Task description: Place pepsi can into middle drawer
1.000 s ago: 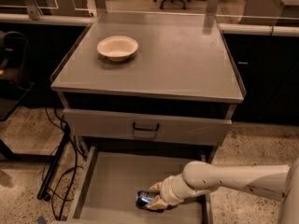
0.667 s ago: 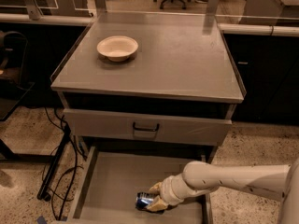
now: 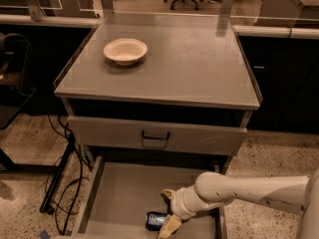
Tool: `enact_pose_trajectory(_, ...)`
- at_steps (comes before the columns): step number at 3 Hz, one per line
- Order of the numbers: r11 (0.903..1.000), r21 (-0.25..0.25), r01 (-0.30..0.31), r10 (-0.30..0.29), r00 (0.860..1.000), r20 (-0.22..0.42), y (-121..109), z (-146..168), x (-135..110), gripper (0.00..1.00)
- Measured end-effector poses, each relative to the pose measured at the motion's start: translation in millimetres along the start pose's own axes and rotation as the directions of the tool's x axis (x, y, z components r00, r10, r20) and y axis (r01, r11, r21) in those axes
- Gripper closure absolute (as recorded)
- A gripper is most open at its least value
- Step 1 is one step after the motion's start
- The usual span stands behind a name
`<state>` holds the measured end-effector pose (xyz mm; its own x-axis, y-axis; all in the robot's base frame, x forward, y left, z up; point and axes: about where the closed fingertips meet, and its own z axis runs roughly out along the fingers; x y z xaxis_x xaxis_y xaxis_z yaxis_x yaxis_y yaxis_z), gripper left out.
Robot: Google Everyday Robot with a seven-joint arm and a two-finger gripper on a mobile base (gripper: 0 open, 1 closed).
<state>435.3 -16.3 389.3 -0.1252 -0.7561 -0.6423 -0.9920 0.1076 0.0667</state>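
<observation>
Gripper [image 3: 167, 211] hangs, fingers spread, beside pepsi can [image 3: 154, 220] near middle drawer's [image 3: 124, 193] front edge

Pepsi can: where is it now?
Camera view, bottom centre: the can lies on its side on the floor of the open drawer, near the front edge, beside the gripper.

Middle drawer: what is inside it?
The pepsi can lies on its side on the floor of the middle drawer, with the gripper at it. The gripper and arm hide the floor's right part.
</observation>
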Motion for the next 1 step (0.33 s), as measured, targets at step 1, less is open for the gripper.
enact_pose_trajectory(1, 1.0, 0.0, 0.0, 0.0, 1.0, 0.0, 0.0, 0.0, 0.0, 0.0)
